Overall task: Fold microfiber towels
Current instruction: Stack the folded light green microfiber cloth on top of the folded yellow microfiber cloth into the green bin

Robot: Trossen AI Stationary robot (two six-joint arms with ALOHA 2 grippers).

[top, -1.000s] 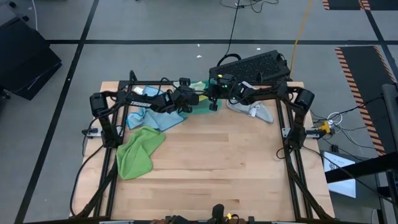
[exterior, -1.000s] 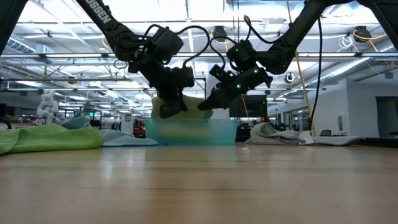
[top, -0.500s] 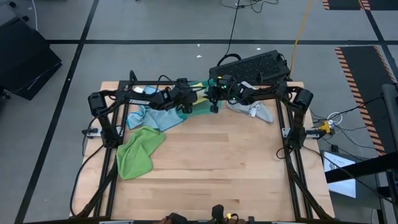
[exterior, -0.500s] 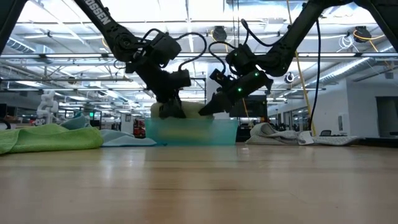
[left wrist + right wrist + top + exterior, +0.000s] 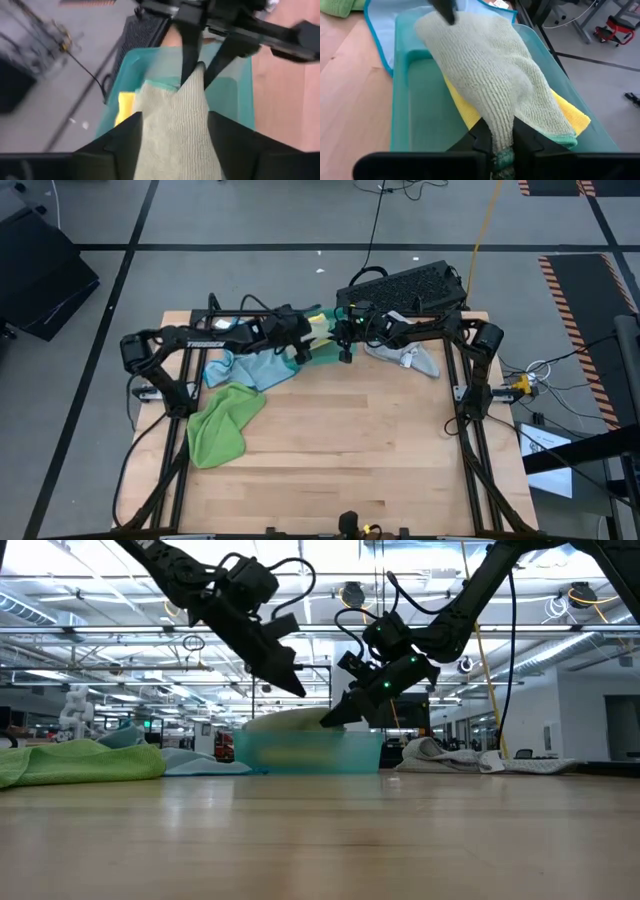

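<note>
1. Here my right jaws (image 5: 501, 145) pinch one edge of the pale green folded microfiber towel (image 5: 490, 75) — it drapes across the teal translucent plastic tray (image 5: 402, 90) at the counter's (image 5: 340, 440) far edge.
2. Under it lies a bright yellow microfiber towel (image 5: 570, 117).
3. My left jaws (image 5: 295, 685) stand wide and hold nothing, raised above the tray.
4. A light blue cloth (image 5: 250, 368) and a crumpled green cloth (image 5: 222, 423) lie on the counter's left — a grey one (image 5: 410, 360) on the right.

Bare tabletop (image 5: 350, 440) ahead; both pincers crowding the teal tray (image 5: 400, 100).
</note>
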